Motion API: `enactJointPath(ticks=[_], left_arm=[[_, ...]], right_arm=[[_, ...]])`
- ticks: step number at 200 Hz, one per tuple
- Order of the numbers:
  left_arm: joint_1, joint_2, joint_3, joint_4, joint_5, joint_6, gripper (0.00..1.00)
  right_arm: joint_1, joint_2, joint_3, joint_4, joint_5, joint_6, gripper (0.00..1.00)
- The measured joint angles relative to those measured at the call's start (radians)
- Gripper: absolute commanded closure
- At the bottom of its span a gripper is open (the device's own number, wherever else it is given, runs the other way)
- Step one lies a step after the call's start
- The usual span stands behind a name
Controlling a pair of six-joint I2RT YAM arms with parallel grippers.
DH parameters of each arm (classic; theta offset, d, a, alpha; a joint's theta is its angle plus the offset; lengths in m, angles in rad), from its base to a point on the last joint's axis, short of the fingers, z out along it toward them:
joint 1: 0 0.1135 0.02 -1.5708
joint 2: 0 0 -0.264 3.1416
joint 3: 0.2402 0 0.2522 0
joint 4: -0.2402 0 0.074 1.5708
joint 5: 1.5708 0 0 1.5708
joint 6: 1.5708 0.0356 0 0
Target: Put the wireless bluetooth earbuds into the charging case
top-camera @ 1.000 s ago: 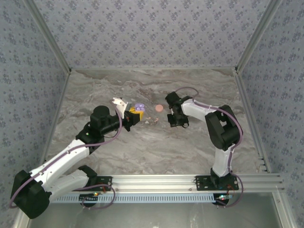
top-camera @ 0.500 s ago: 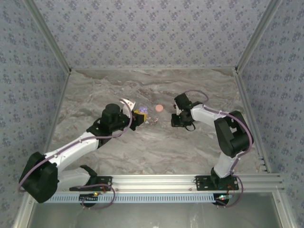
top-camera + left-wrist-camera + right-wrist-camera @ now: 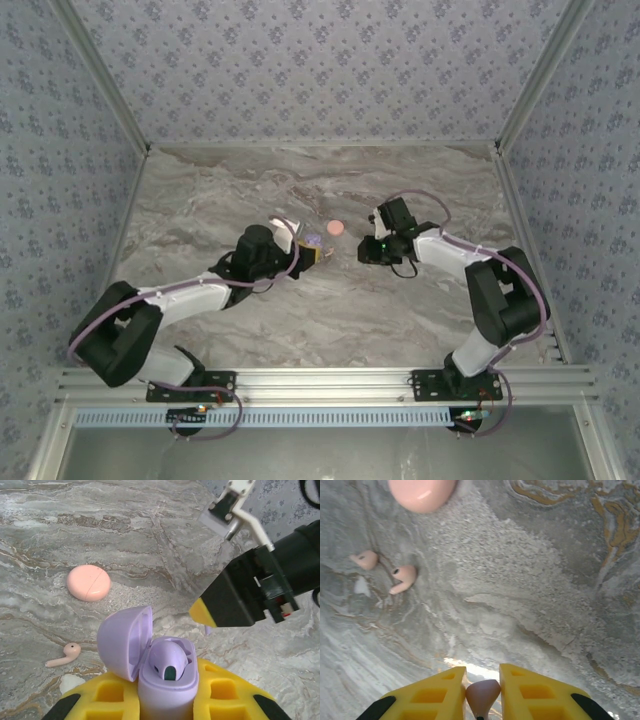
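1 s ago to now: left pincer (image 3: 313,250), clamped on open charging case (image 3: 167,680), carried it nearer right pincer (image 3: 482,677), now close ahead. Right pincer nips earbud (image 3: 483,695) at fingertips; other earbud (image 3: 170,661) sits in case. Insertion looks next.

The left tool (image 3: 314,250) has carried the case (image 3: 167,680) rightward, nearer the pink disc (image 3: 335,228). The right elbow (image 3: 505,300) has swung outward.
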Motion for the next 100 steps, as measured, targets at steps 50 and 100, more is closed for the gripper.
enactJointPath(ticks=[50,100], left_arm=[[-0.021,0.091,-0.049,0.163,-0.003,0.004,0.98],[-0.047,0.171,-0.071,0.308,-0.003,0.031,0.98]], right_arm=[[-0.005,-0.041,-0.024,0.069,-0.057,0.025,0.75],[-0.005,-0.106,-0.037,0.125,-0.113,0.044,0.75]])
